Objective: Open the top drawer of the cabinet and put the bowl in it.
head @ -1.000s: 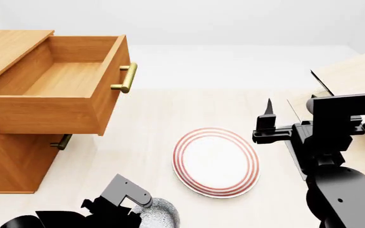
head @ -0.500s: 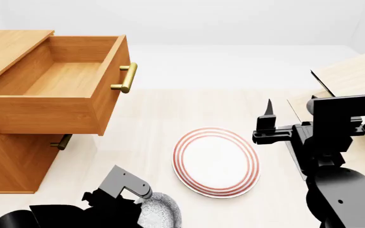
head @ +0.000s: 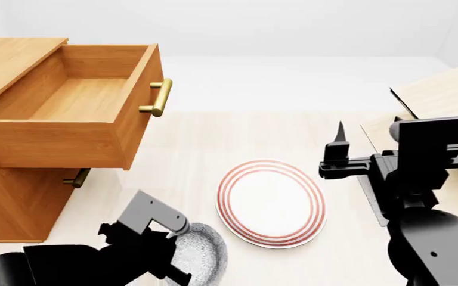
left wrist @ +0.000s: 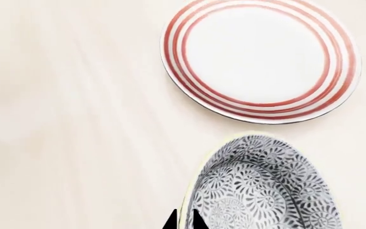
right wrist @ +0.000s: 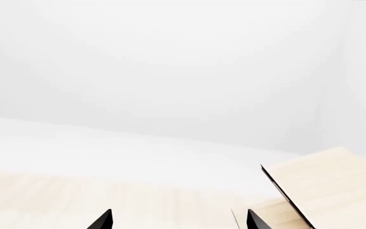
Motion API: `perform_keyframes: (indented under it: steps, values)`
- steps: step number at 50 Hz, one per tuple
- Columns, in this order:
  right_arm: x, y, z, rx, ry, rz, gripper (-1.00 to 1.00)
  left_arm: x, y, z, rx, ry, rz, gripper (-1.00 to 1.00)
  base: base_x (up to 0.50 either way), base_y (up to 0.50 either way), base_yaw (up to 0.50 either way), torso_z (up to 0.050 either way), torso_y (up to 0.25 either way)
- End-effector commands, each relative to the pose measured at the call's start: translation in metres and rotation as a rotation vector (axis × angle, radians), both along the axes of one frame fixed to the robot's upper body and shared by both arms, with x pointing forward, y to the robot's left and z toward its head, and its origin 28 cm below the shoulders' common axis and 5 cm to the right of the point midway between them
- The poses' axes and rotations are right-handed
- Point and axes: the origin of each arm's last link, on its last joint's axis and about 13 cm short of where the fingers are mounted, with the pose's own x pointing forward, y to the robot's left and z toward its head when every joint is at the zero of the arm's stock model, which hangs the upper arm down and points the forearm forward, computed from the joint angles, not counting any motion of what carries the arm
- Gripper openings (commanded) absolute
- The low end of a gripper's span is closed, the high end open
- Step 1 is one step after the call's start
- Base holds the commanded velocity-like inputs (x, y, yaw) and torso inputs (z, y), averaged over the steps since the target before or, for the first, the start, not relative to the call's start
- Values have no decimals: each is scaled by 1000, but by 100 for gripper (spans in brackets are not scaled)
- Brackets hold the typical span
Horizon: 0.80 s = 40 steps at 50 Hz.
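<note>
The left pincer (left wrist: 184,220) is clenched on the rim of the bowl (left wrist: 266,188): in the left wrist view its two dark tips sit close together, one on each side of the pale rim, with the patterned wall of the bowl spreading away from them. In the head view the bowl (head: 198,260) shows only partly, just beyond the left arm's dark body, and it appears tilted. Just past the bowl from the pincer lies the plate (left wrist: 260,58) with red rings, flat on the pale surface (left wrist: 68,119), near the bowl but apart from it.

The top drawer (head: 74,107) of the cabinet (head: 6,202) stands pulled out and empty, well apart from the left pincer.

The right pincer (right wrist: 179,220) is released, its tips spread wide, holding nothing. The slanted wooden rack (right wrist: 326,186) is beside it.
</note>
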Motion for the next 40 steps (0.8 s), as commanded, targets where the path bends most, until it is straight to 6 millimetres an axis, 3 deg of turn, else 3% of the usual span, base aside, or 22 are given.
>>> perform_keyframes:
  steps: [1,20,28,40]
  values:
    - [-2,0,5,0,-11,0,100,-4,-4,21,-5,-77,-23,-100,0,0,0,0,0]
    - [-10,-3,16,0,-40,-14,100,-25,-18,74,-23,-254,-123,-100,0,0,0,0,0]
    - [-15,-6,15,12,-46,-28,100,-31,-23,80,-38,-285,-143,-100,0,0,0,0,1]
    - [-24,-12,18,21,-62,-50,100,-36,-27,113,-54,-406,-151,-100,0,0,0,0,0]
